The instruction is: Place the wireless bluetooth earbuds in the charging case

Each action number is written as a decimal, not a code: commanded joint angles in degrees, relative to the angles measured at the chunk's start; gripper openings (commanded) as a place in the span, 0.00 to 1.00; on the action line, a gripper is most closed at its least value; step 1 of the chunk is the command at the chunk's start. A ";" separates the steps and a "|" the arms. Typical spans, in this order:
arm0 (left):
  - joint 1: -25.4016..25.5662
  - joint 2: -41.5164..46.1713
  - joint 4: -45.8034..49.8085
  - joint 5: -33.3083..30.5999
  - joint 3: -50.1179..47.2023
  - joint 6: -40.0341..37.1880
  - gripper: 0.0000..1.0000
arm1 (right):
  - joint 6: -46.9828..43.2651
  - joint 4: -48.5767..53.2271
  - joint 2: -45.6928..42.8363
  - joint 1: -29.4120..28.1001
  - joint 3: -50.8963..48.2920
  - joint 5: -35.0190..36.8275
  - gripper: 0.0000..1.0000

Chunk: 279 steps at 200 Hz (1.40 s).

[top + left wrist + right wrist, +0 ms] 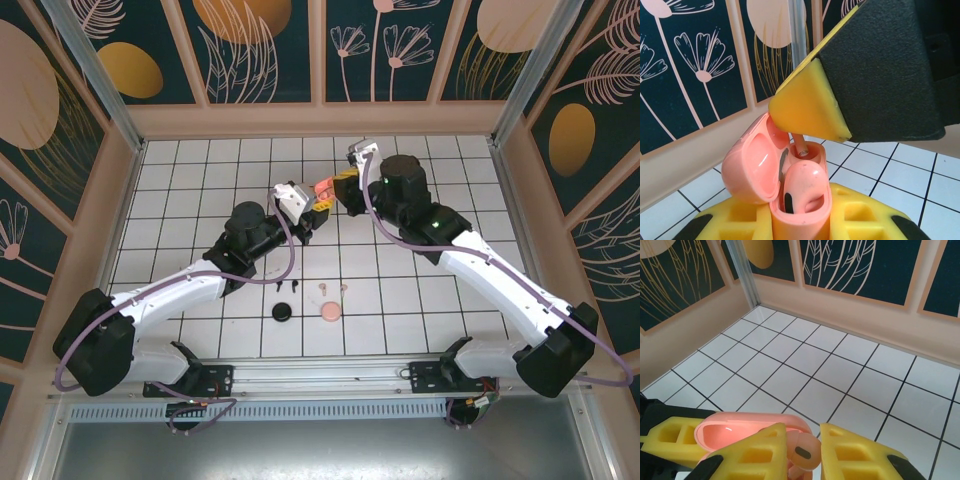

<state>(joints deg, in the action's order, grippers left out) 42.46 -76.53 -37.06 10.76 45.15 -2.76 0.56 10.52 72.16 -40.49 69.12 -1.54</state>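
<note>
My left gripper (pixel 310 207) (pixel 800 222) is shut on a coral-pink charging case (pixel 322 189) (pixel 800 200), held above the table with its lid (pixel 747 167) swung open. One coral-pink earbud (pixel 807 185) sits in the near socket. My right gripper (pixel 342 187) (pixel 804 442) is shut on a second coral-pink earbud (pixel 807 452), whose stem (pixel 801 144) dips into the far socket. The right gripper's yellow finger (pixel 807 110) hangs just over the case. Two pale pink earbuds (pixel 333 289) and two black earbuds (pixel 287 288) lie on the tiles nearer the arm bases.
A round black case (pixel 283 313) and a round pink case (pixel 328 313) lie on the white grid table (pixel 200 180) near the front. Patterned walls enclose the table on three sides, with a metal post (pixel 742 270) at the corner.
</note>
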 commanded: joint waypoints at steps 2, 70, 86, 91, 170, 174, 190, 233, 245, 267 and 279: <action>0.32 -0.28 -2.40 1.36 2.75 0.74 0.00 | -2.59 1.32 -0.01 -1.23 -0.98 3.40 0.18; 0.28 -1.05 -2.45 1.55 3.63 1.04 0.00 | -7.07 3.36 -0.07 -5.62 -2.27 9.67 0.16; 0.34 -1.09 -2.58 1.57 3.72 1.09 0.00 | -7.88 3.60 -0.18 -6.43 -2.68 10.81 0.16; 0.35 -1.13 -2.54 1.54 3.72 1.09 0.00 | -8.06 3.71 -0.11 -6.64 -2.74 10.92 0.16; 0.27 -1.34 -2.75 1.45 3.99 1.23 0.00 | -9.78 4.94 0.00 -8.62 -3.64 12.51 0.17; 0.28 -1.34 -2.76 1.46 4.03 1.27 0.00 | -9.83 5.01 0.00 -8.79 -3.57 12.53 0.17; 0.30 -1.44 -2.84 1.54 3.99 1.36 0.00 | -10.13 4.95 0.17 -9.11 -3.47 12.68 0.18; 0.33 -1.43 -2.84 1.58 4.03 1.45 0.00 | -10.57 4.86 1.38 -9.17 -2.18 13.05 0.21; 0.35 -1.53 -2.84 1.56 4.01 1.48 0.00 | -10.58 4.86 1.64 -9.15 -1.93 13.31 0.22; 0.34 -1.52 -2.82 1.63 3.99 1.53 0.00 | -10.59 4.88 1.84 -9.15 -1.54 14.01 0.23; 0.35 -1.52 -2.84 1.63 3.99 1.47 0.00 | -10.49 4.77 1.84 -9.10 -1.53 14.51 0.24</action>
<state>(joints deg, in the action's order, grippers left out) 42.41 -78.17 -35.03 11.14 45.87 -2.28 -9.15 12.43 72.51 -48.18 67.09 13.93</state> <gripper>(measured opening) 0.227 0.231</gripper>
